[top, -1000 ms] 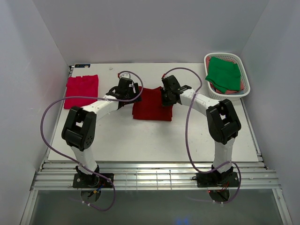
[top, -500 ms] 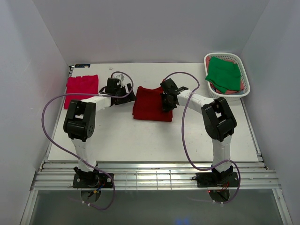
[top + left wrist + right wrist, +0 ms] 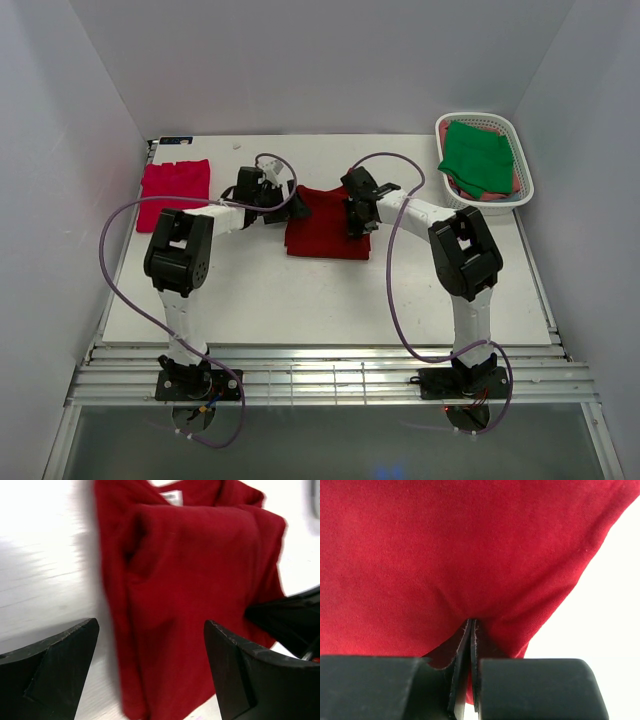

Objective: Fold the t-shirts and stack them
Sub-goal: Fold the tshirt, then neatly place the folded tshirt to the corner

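From above, the dark red t-shirt (image 3: 328, 222) lay folded at the middle of the table (image 3: 300, 300), somewhat toward the far edge. The left gripper (image 3: 277, 191) sat just beside the shirt's left edge. The right gripper (image 3: 355, 224) was down on the shirt's right edge. A pinkish-red t-shirt (image 3: 175, 192) lay flat near the far left corner. A green t-shirt (image 3: 478, 158) filled the white basket (image 3: 527, 180) at the far right corner.

In the left wrist view, the left gripper (image 3: 150, 625) had its jaws spread wide, released and holding nothing. The dark red t-shirt (image 3: 200, 580) lay below and beyond them with its folded side edge between the fingers (image 3: 55, 670). A white label (image 3: 173, 496) showed at its collar. The right gripper (image 3: 290, 622) was a dark shape at the cloth's far side.

In the right wrist view, the right gripper (image 3: 471, 630) was clenched, its jaws pressed together on a pinch of the dark red t-shirt (image 3: 445, 555), with creases running into the tips.
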Controlling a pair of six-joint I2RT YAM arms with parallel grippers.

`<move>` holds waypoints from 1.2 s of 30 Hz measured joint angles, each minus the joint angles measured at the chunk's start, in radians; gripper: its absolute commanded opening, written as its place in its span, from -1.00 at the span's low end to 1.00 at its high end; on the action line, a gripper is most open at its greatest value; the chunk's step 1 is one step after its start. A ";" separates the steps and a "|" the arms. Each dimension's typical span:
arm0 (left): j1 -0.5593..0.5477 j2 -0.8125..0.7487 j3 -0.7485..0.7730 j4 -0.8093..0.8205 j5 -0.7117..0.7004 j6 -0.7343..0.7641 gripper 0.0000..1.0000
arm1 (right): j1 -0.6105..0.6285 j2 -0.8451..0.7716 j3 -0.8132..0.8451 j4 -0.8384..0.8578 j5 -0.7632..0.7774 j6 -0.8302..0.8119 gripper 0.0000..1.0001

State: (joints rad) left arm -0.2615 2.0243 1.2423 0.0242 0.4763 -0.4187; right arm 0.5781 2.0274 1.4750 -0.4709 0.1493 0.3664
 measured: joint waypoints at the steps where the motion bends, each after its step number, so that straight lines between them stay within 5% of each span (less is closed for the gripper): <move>1: -0.013 0.000 -0.008 0.015 0.005 -0.005 0.96 | 0.000 0.004 0.003 0.000 0.000 0.000 -0.85; 16: -0.167 0.032 -0.064 0.237 -0.019 -0.158 0.89 | -0.001 0.008 0.008 -0.006 0.005 -0.007 -0.84; 20: -0.172 0.054 -0.050 0.249 -0.037 -0.192 0.34 | -0.001 0.008 0.008 -0.005 0.005 -0.007 -0.84; 23: -0.176 0.078 -0.042 0.259 -0.059 -0.213 0.12 | 0.000 0.008 0.006 -0.004 0.005 -0.007 -0.85; 29: -0.192 0.097 -0.029 0.267 -0.085 -0.245 -0.04 | 0.001 0.008 0.000 0.003 0.005 -0.007 -0.85; 34: -0.213 0.110 -0.020 0.266 -0.103 -0.264 -0.72 | 0.001 0.008 0.000 0.005 0.005 -0.006 -0.84; 36: -0.219 0.109 -0.018 0.265 -0.108 -0.269 -0.85 | 0.002 0.008 0.000 0.005 0.005 -0.006 -0.84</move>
State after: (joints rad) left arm -0.4808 2.1338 1.2243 0.2890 0.3679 -0.6876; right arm 0.5800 2.0354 1.4746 -0.4656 0.1539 0.3599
